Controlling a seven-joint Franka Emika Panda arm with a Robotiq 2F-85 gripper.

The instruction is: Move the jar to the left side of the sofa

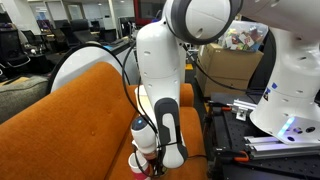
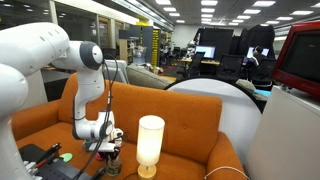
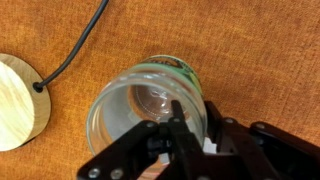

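The job looks barely begun from where I stand. The jar [image 3: 140, 100] sits on the seat of the sofa [image 2: 190, 115], close by the lit lamp [image 2: 150, 143], and the arm reaches straight down to it. In the wrist view the jar shows no lid. It is clear glass that I can see down into, with orange fabric all round it, and a wooden disc [image 3: 15, 100] with a cord [image 3: 75, 45] lies just beside it. The gripper [image 3: 195, 125] has its jaws narrow, one finger inside the mouth and the other outside, so they seem to pinch the jar's wall. I can't tell whether the jar has left the cushion. In both exterior views the gripper [image 1: 150, 158] hangs low over the seat, and the jar [image 1: 137, 162] is half hidden under it. As I judge it, the grasp is made or nearly so, and the lift, the carry to the sofa's left side and the setting down are all yet to do.
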